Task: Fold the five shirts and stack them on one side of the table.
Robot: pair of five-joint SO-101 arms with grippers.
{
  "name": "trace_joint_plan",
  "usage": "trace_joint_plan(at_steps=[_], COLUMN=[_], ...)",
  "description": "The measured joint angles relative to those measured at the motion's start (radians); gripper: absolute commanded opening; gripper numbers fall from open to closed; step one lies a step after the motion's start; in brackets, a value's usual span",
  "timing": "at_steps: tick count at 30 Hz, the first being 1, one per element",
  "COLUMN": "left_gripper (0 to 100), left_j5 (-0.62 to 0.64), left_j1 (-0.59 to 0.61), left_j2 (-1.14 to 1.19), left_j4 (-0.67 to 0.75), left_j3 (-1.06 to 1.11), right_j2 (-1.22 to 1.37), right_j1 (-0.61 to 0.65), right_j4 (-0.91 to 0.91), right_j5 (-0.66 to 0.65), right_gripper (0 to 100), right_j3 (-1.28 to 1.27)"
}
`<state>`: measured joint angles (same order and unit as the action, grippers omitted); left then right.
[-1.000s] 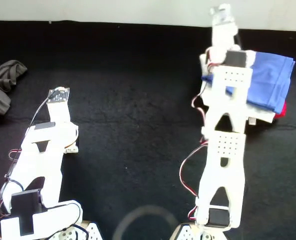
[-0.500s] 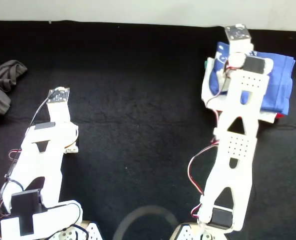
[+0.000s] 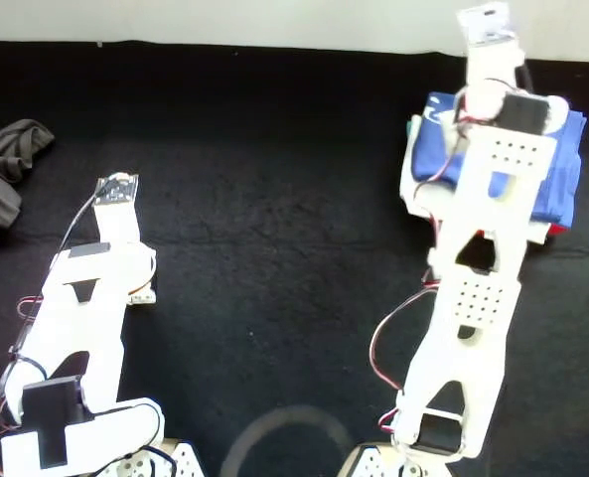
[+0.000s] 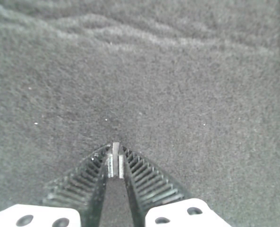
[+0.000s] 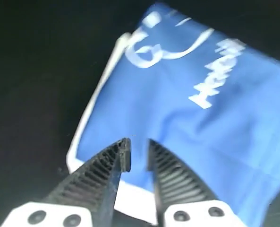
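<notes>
My right hand hovers a crack open, empty, over the blue shirt — limp, soft; I'd pinch a folded edge. Left hand closed, empty.

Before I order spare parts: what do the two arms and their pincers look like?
Both arms are built of white plates with cut-outs and black motor blocks at the joints. The left arm trails a black cable; the right arm has grids of small holes and looping red and white wires. The left pincer and right pincer are black and ribbed, on white mounts with screw holes.
</notes>
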<state>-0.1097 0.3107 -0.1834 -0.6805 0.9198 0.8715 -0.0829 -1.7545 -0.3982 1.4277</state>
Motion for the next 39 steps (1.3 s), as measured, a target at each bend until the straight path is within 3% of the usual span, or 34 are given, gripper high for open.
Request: trace_joint_plan(at_steps=[6,17,24,27,35,39], left_gripper=[1,1,1,1,1,1], left_j5=[0.0,0.0,0.0,0.0,0.0,0.0], left_j1=[0.0,0.0,0.0,0.0,0.0,0.0], left_j2=[0.0,0.0,0.0,0.0,0.0,0.0], left_j4=[0.0,0.0,0.0,0.0,0.0,0.0], left_j3=[0.0,0.0,0.0,0.0,0.0,0.0], right_j2=[-0.031,-0.037,-0.295,-0.457,-1.003,-1.237], right_j1=[0.098,0.104,0.101,0.101,0.296,0.347], right_j4=[0.0,0.0,0.0,0.0,0.0,0.095], right_j5=[0.0,-0.048,-0.043,0.025,0.078,0.078], right_gripper=[7.0,4.1,4.1,4.1,4.1,4.1], right_j3=[-0.267,-0.304,-0.308,-0.379,-0.964,-1.309])
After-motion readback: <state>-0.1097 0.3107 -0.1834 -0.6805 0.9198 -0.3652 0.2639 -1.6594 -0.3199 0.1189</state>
